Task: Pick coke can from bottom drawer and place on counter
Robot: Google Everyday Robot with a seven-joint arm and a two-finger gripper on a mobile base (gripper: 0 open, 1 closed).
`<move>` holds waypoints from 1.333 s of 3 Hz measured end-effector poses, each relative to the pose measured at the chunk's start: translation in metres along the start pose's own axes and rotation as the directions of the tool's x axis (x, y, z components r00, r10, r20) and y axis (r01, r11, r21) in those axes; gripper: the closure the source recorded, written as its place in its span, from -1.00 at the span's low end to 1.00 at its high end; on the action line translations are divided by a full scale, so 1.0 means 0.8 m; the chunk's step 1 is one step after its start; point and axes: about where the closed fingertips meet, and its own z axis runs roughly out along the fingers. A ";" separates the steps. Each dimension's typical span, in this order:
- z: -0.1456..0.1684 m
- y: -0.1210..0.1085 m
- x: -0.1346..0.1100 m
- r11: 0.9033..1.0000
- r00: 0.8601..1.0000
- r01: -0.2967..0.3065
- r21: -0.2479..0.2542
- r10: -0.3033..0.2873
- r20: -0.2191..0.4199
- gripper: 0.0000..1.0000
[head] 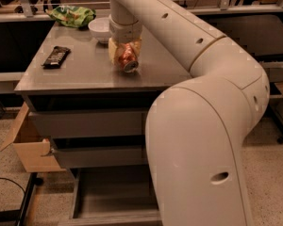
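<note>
The claw (126, 55) has released the tilted can (128, 60) on the worktop (85, 72). Lift the open claw gently clear of the can, or it may roll toward the bowl (99, 28) behind the claw.

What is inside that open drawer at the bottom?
Only bare grey floor shows in the bottom drawer; the robot's arm covers its right part, so that stretch cannot be seen. The coke can is up at the counter, between the gripper's open fingers.

Tilted coke can (128, 59) released on counter (82, 72).
</note>
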 end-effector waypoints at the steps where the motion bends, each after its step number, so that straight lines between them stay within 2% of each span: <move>1: 0.004 -0.001 0.005 1.000 1.000 0.001 0.002 -0.001 -0.010 -1.00; 2: 0.006 -0.001 0.007 1.000 1.000 0.002 0.006 -0.002 -0.019 -1.00; 3: -0.023 0.027 -0.007 0.998 0.996 -0.055 0.019 0.056 -0.072 -1.00; 4: -0.062 0.073 -0.036 0.985 0.976 -0.171 0.007 0.170 -0.136 -1.00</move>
